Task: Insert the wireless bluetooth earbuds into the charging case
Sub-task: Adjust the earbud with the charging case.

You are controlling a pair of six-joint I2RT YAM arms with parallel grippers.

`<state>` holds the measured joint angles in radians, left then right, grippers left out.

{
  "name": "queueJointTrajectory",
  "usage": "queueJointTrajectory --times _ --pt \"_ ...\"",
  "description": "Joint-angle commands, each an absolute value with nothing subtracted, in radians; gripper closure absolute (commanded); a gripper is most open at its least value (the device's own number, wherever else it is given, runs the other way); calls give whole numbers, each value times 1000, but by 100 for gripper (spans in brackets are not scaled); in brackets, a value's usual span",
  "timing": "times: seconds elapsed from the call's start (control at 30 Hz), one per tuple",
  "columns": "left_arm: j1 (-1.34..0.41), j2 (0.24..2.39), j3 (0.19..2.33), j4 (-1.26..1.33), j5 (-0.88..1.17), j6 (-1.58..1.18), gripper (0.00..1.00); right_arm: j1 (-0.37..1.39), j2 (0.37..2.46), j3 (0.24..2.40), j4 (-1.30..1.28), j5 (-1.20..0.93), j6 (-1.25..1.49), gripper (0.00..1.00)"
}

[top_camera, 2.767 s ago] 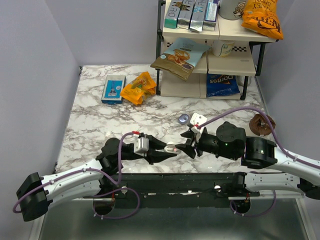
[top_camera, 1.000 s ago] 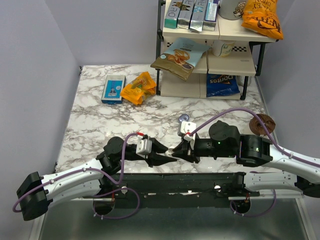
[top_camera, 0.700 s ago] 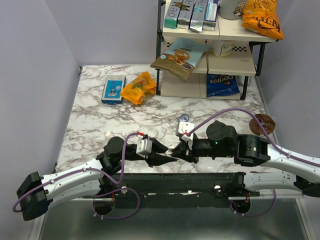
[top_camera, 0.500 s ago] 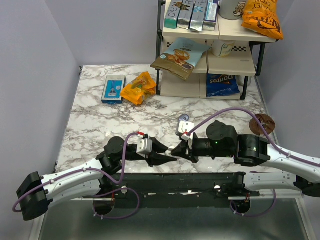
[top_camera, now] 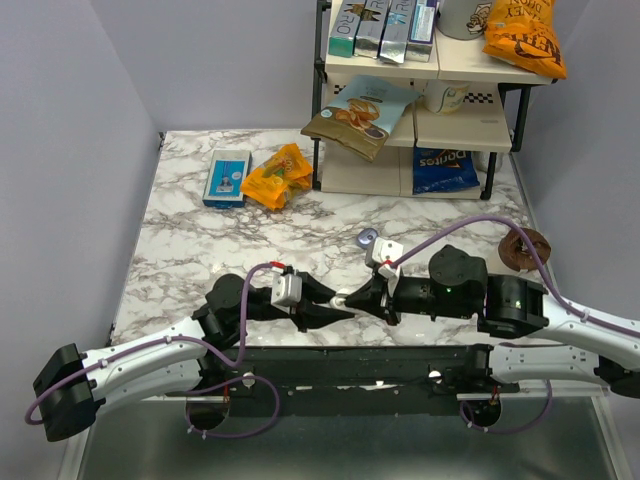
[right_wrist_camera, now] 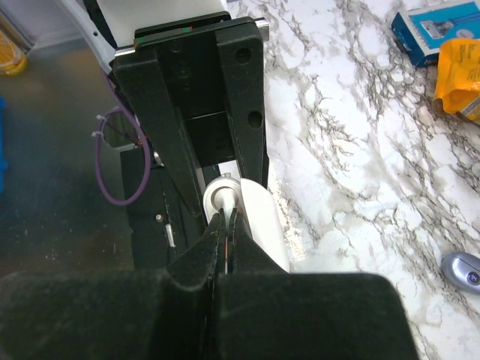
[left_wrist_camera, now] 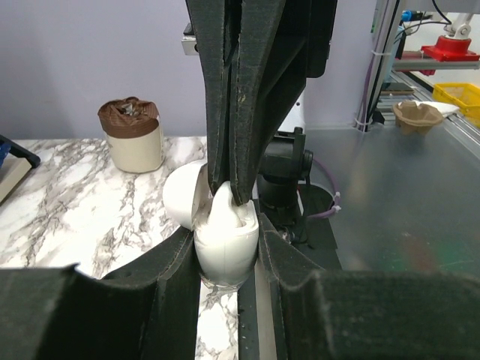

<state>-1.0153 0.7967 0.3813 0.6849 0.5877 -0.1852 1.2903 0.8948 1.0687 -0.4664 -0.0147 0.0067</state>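
My left gripper (left_wrist_camera: 227, 259) is shut on the white charging case (left_wrist_camera: 225, 251), holding it by its sides well above the table near the front edge, with its lid (left_wrist_camera: 182, 196) hinged open. From the opposite side my right gripper (left_wrist_camera: 229, 191) reaches into the case's open top. It is shut on a white earbud (left_wrist_camera: 223, 211), whose lower part sits in the case. In the right wrist view the fingertips of the right gripper (right_wrist_camera: 224, 217) pinch the earbud's tip (right_wrist_camera: 223, 196) beside the case (right_wrist_camera: 262, 225). From above, both grippers meet at the case (top_camera: 341, 299).
A small blue-lilac round piece (top_camera: 367, 238) lies on the marble behind the right arm. A brown-topped cup (top_camera: 524, 248) stands at the right edge. A blue box (top_camera: 227, 177) and an orange bag (top_camera: 277, 177) lie at the back left. A snack shelf (top_camera: 420, 100) is at the back right.
My right gripper has shut at the open case. Its arm has then drawn back a little to the right. The left arm and the case have stayed put.
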Motion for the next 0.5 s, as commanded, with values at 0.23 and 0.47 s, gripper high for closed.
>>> queueJointTrajectory --times 0.23,0.47 --pt "-1020 782 387 761 580 -198 100 1290 854 1026 -403 29 43 99" --pt "-1020 773 385 773 566 -196 100 1290 853 996 -377 23 49 99"
